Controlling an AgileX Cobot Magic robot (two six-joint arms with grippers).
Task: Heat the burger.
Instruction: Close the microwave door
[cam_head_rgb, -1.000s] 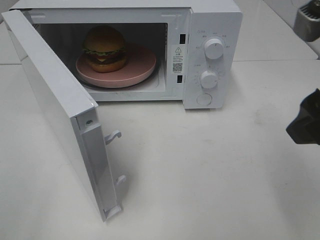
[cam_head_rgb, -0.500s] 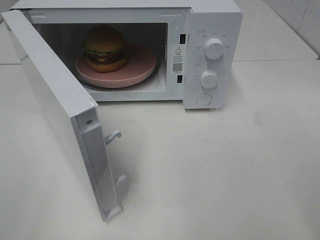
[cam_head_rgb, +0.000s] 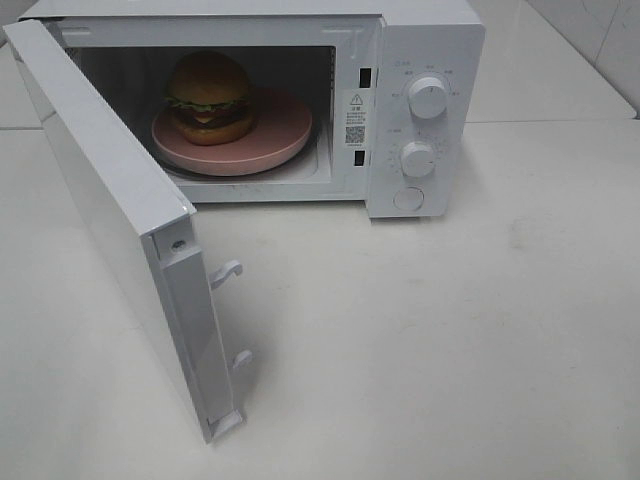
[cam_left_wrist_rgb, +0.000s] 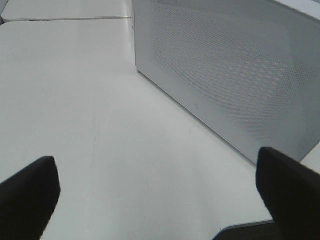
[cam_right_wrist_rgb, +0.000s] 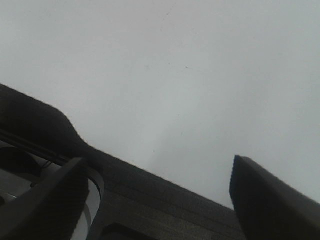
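Note:
The burger (cam_head_rgb: 208, 97) sits upright on a pink plate (cam_head_rgb: 285, 130) inside the white microwave (cam_head_rgb: 425, 40), toward the left of the cavity. The microwave door (cam_head_rgb: 100, 190) stands swung wide open to the left. Neither gripper shows in the exterior high view. In the left wrist view my left gripper (cam_left_wrist_rgb: 160, 200) is open and empty above the table, facing the door's perforated outer face (cam_left_wrist_rgb: 235, 75). In the right wrist view my right gripper (cam_right_wrist_rgb: 160, 200) is open with nothing between its fingers, over bare white table.
Two round knobs (cam_head_rgb: 428, 97) (cam_head_rgb: 417, 159) and a round button (cam_head_rgb: 408, 198) sit on the microwave's right panel. Two latch hooks (cam_head_rgb: 228, 270) stick out of the door's free edge. A dark flat structure (cam_right_wrist_rgb: 125, 200) lies under the right gripper.
The right gripper, seen at the right edge of the exterior high view one second ago, has withdrawn out of that view. Burger, plate and door have not moved.

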